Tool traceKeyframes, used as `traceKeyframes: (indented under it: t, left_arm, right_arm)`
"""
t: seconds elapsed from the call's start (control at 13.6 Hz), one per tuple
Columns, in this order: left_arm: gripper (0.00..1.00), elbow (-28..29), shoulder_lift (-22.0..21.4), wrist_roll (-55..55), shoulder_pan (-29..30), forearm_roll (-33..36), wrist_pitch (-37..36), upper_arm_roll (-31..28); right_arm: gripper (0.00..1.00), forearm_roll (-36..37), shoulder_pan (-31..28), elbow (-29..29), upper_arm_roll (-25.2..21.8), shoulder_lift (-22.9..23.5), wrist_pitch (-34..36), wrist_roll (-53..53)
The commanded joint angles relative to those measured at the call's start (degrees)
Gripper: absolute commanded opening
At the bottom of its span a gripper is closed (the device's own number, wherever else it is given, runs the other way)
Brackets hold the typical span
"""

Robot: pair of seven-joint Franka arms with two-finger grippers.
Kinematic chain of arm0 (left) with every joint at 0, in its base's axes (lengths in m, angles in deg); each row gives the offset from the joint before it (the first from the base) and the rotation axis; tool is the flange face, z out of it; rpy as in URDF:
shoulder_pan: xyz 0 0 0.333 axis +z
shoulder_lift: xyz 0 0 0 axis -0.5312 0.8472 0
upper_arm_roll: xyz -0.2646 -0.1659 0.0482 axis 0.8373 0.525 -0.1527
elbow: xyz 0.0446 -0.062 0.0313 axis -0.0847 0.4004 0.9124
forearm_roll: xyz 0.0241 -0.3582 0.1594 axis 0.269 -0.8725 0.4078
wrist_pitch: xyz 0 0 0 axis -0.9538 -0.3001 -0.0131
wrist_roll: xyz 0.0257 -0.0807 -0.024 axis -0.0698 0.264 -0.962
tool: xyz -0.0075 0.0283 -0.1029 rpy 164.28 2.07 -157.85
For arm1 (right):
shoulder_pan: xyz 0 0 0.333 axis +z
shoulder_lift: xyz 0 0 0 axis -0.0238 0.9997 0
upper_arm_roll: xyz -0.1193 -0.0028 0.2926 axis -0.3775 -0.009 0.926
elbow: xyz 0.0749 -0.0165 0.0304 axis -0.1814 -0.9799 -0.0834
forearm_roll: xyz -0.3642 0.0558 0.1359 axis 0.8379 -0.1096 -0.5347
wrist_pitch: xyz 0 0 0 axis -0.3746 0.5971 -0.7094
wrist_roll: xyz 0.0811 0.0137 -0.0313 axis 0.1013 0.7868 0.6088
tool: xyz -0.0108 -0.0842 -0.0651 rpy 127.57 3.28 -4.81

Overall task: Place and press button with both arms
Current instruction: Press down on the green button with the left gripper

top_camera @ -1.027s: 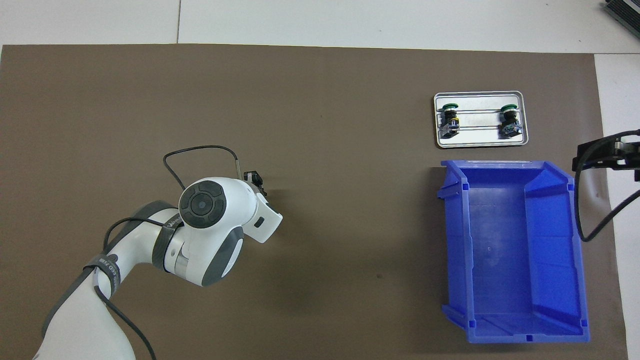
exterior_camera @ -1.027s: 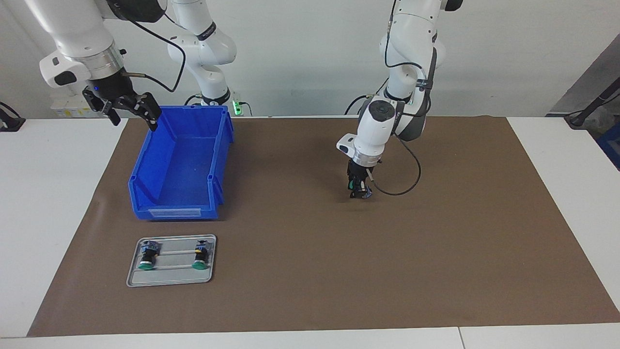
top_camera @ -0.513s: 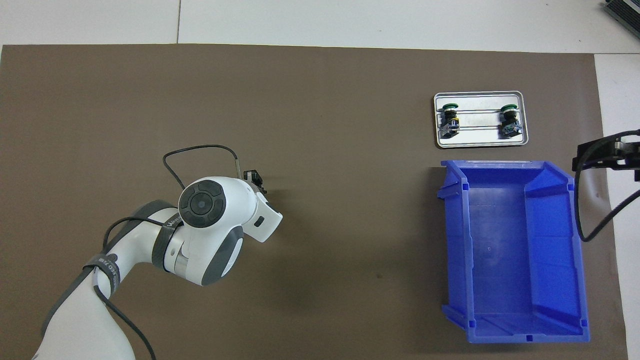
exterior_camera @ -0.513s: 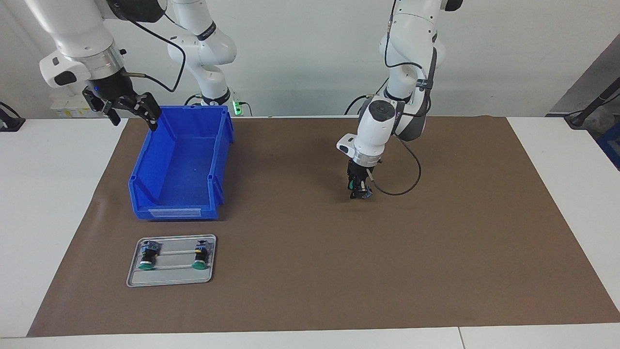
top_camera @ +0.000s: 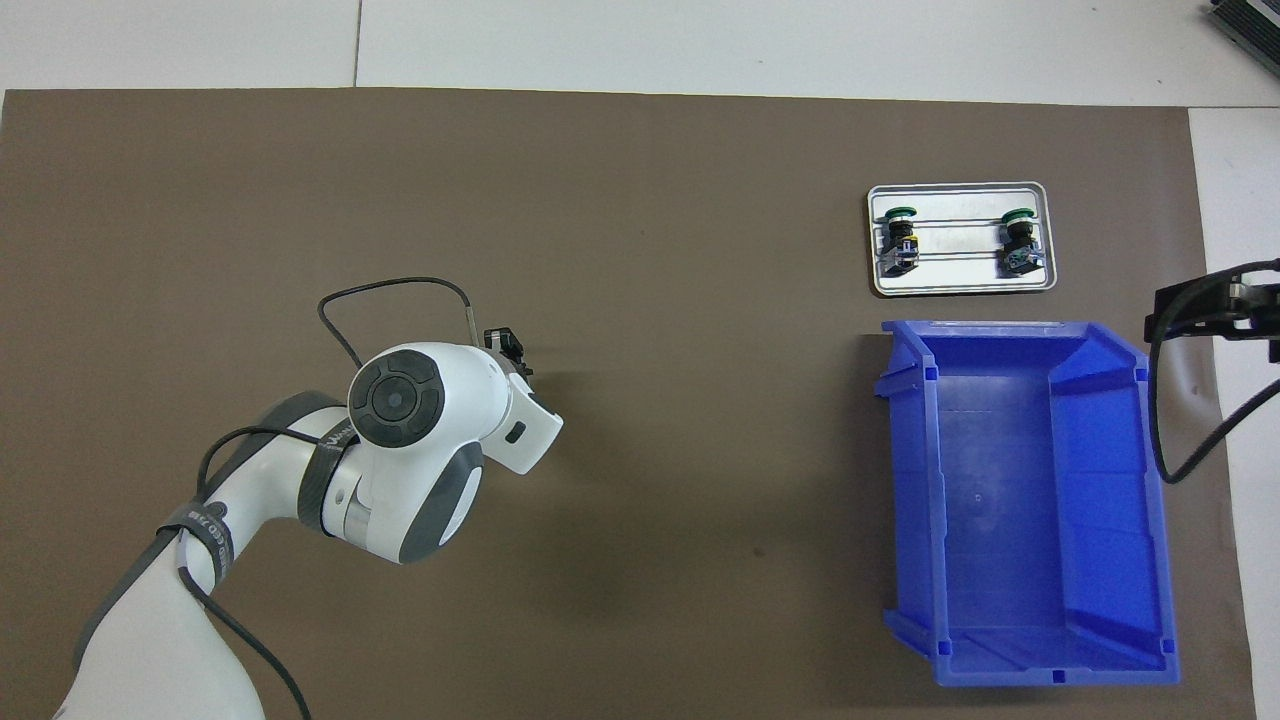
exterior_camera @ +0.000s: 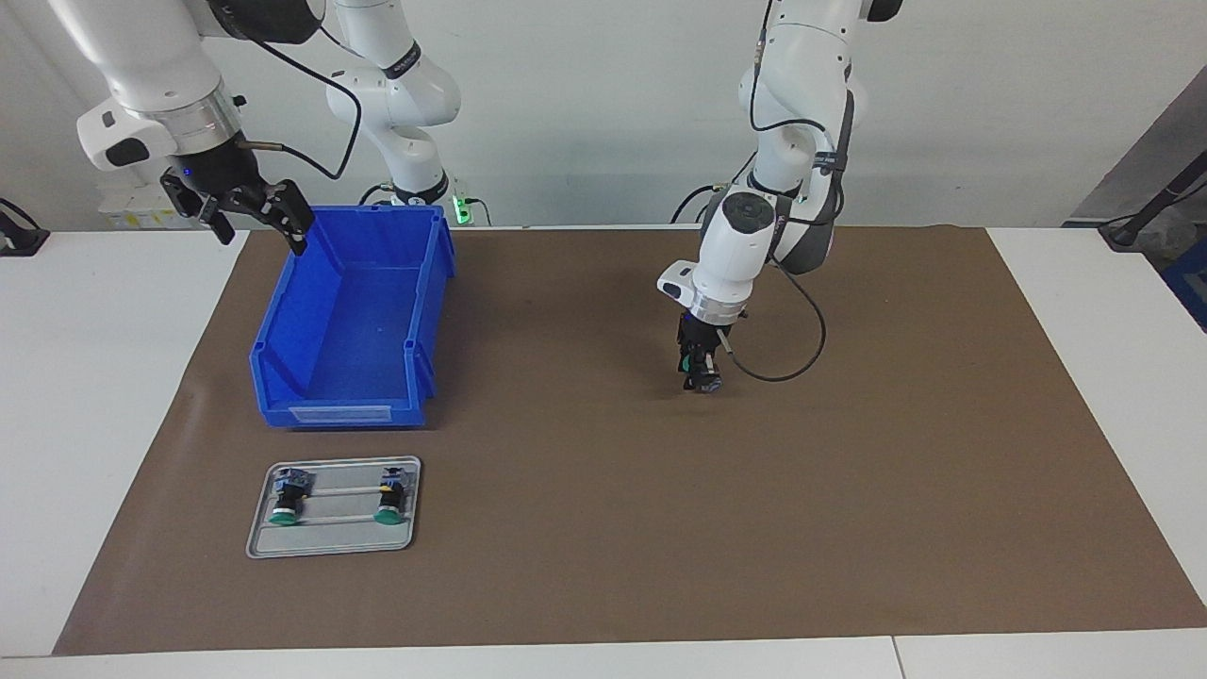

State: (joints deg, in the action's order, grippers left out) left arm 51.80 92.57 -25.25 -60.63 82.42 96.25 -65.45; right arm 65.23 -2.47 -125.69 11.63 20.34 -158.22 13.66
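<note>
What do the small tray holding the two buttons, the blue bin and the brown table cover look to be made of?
Tray: likely metal, pale grey with a soft sheen, rolled rim and rounded corners. Blue bin: moulded plastic, glossy, with ribbed walls and a uniform saturated colour. Brown cover: matte, thin, lying flat with a crisp edge, probably paper or thin felt; the look leaves it open.

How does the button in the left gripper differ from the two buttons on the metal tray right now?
The button is clamped in the left gripper low over the brown mat; the two buttons on the tray lie on their sides, free. The held one is mostly hidden by the fingers; the tray pair show in full. All have green caps.
</note>
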Motion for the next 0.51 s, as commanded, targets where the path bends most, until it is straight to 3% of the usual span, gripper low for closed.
traceKeyframes:
  t: [0.0,0.44]
  left_arm:
    - [0.39,-0.71,-0.01,0.05,1.03,-0.46,-0.53,0.24]
    - [0.45,-0.80,-0.19,0.58,2.61,-0.46,-0.53,0.24]
  right_arm:
    - [1.00,-1.43,-0.56,-0.43,0.26,-0.97,0.90,1.16]
    - [1.00,-1.43,-0.56,-0.43,0.26,-0.97,0.90,1.16]
